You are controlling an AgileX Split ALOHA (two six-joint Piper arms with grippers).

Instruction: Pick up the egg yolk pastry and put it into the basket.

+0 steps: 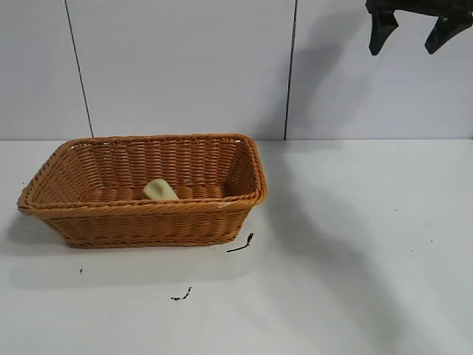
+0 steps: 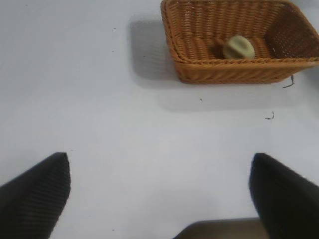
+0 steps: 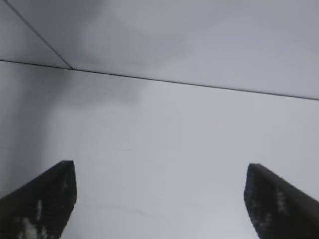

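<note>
The egg yolk pastry (image 1: 160, 190), a small pale yellow-green puck, lies inside the orange-brown wicker basket (image 1: 148, 210) on the left of the table. Both also show in the left wrist view, the pastry (image 2: 239, 48) on the basket's floor and the basket (image 2: 234, 72) far from the left gripper (image 2: 160, 191). That gripper is open and empty over bare table. The left arm does not show in the exterior view. My right gripper (image 1: 412, 33) is high at the top right, open and empty; its wrist view (image 3: 160, 199) shows only table and wall.
Two small black scraps lie on the white table in front of the basket, one (image 1: 241, 244) by its right corner and one (image 1: 182, 295) nearer the front. A grey panelled wall stands behind the table.
</note>
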